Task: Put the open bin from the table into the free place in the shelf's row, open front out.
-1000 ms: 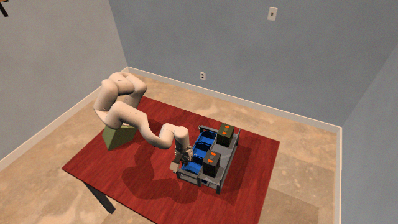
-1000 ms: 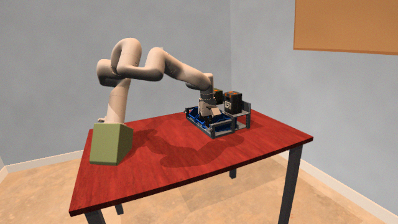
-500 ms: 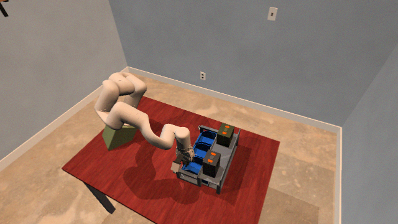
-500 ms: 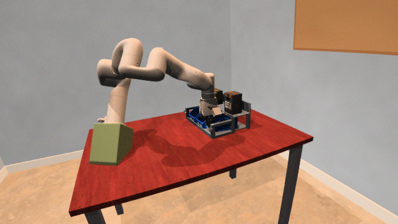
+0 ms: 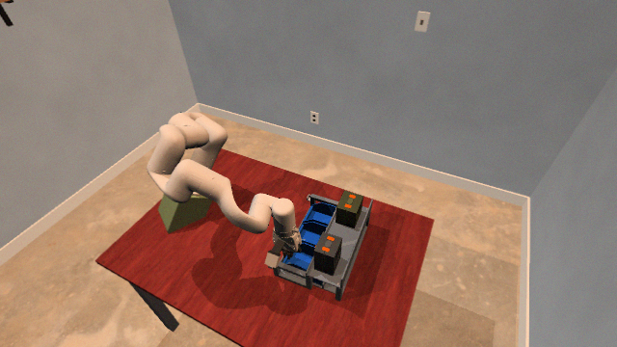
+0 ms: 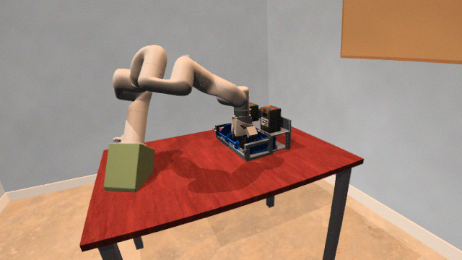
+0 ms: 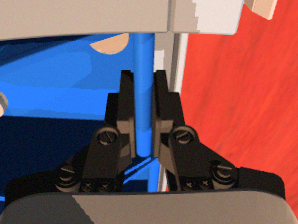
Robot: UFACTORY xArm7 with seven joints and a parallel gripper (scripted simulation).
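White arm (image 5: 204, 180) (image 6: 214, 87) reaches from a green wedge-shaped base (image 5: 185, 217) (image 6: 122, 167) across the red worktop (image 5: 169, 251) (image 6: 162, 206) (image 7: 240, 110), its wrist pointing down over the grey shelf (image 5: 356, 238) (image 6: 288, 140). Jaws (image 5: 288, 253) (image 6: 240, 142) nearly closed, pinching an upright blue strip of the open bin (image 5: 299, 261) (image 6: 259, 145) (image 7: 144, 122); in the wrist view the strip runs between the two black fingers, one on either side. The bin is at the shelf's near end, in the row, beside its blue neighbours (image 5: 312, 233) (image 6: 227, 130). Whether it sits fully down and level behind the front lip, cannot tell; the hand covers much of that spot. Wrist view also gives a tan rounded piece (image 7: 111, 44) against blue, partly hidden; whether all the parts are in the bin cannot be made out. Worktop shows just to the right of the shelf's pale edge there. On the raised rear board stand two boxes with orange marks on top: a dark one (image 5: 328, 254) (image 6: 271, 119) close by the jaws, an olive one (image 5: 349, 209) (image 6: 253, 112) farther along. Both upright, apart from each other.
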